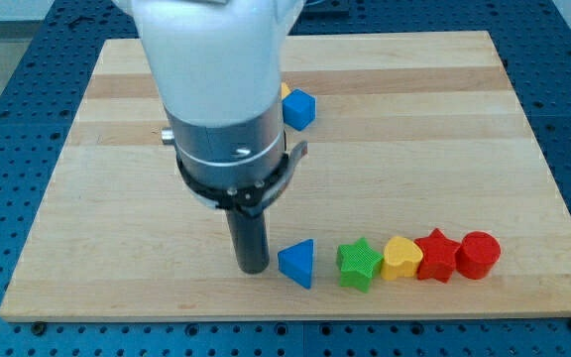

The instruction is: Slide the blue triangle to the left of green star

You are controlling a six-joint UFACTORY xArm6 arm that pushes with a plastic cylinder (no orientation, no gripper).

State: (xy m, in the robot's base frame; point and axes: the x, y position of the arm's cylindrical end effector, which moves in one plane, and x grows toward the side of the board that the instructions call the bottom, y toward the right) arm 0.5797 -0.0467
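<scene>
The blue triangle (297, 263) lies near the view's bottom edge of the wooden board, just left of the green star (359, 264), with a small gap between them. My tip (254, 268) rests on the board right beside the triangle's left side, close to touching it. The arm's white and grey body hangs above and hides the board's upper middle.
Right of the green star sit a yellow heart (401, 258), a red star (436, 256) and a red cylinder (479, 255) in a row. A blue cube (299, 109) with a yellow block (285, 90) mostly hidden behind the arm lies near the top. The board's bottom edge (295, 317) is close.
</scene>
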